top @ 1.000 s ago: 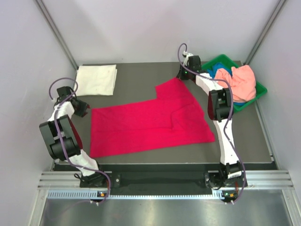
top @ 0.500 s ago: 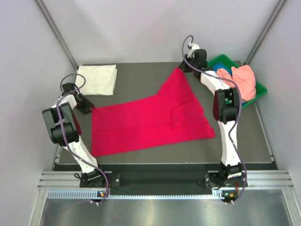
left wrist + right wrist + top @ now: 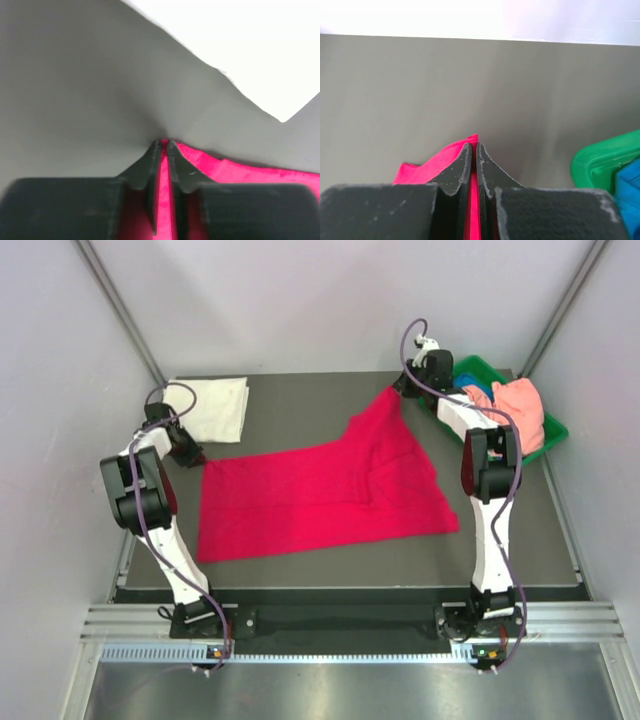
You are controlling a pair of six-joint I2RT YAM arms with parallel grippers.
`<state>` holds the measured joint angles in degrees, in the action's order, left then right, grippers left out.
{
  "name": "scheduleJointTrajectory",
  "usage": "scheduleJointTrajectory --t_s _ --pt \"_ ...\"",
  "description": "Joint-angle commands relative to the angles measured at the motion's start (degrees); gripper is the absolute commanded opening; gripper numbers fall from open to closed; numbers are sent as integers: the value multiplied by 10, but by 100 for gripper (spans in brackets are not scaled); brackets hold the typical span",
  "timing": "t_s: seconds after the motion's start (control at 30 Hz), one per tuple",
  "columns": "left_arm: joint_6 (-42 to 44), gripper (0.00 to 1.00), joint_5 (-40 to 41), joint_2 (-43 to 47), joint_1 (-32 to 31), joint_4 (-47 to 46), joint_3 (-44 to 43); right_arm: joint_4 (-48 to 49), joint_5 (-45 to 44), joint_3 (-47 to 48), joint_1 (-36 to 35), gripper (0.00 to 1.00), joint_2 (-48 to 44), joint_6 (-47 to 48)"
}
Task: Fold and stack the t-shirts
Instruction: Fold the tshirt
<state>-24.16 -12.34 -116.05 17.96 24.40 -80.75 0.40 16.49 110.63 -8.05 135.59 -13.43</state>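
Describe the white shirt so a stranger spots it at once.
Start at the dark table and go to its far left corner. The white t-shirt lies there, folded into a neat square. Unlike the crimson t-shirt spread out mid-table, it is pale and compact.

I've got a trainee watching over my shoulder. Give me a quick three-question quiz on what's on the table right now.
1. True or false: the white t-shirt lies folded at the far left corner of the table.
2. What is the right gripper pinching? A the white t-shirt; B the red t-shirt; C nothing.
3. Fill in: the pink t-shirt sits in the green ___.
Key: 1 true; 2 B; 3 bin.
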Motion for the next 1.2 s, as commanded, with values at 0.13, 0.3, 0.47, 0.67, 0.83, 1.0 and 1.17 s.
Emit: scheduleJointTrajectory --t_s 0.13,0.3,0.47,0.67,0.83,1.0,1.17 --pt "26 0 16 -2 -20 50 -56 77 23 -12 2 0 -68 -19" --pt "15 0 56 36 -22 60 -48 84 30 -30 1 0 -89 -19" --pt "3 0 92 78 -22 57 -21 109 19 -80 -2 0 -125 -20" --pt "-11 0 114 113 -22 57 -6 142 -5 -160 -2 0 -175 -4" --pt "-16 0 118 137 -23 57 22 163 -7 -207 -2 0 -216 2" --pt "-13 0 137 147 -22 64 38 169 -15 -262 -1 0 -257 16" --pt "-19 0 134 155 -22 64 60 189 -28 -359 -1 0 -320 28"
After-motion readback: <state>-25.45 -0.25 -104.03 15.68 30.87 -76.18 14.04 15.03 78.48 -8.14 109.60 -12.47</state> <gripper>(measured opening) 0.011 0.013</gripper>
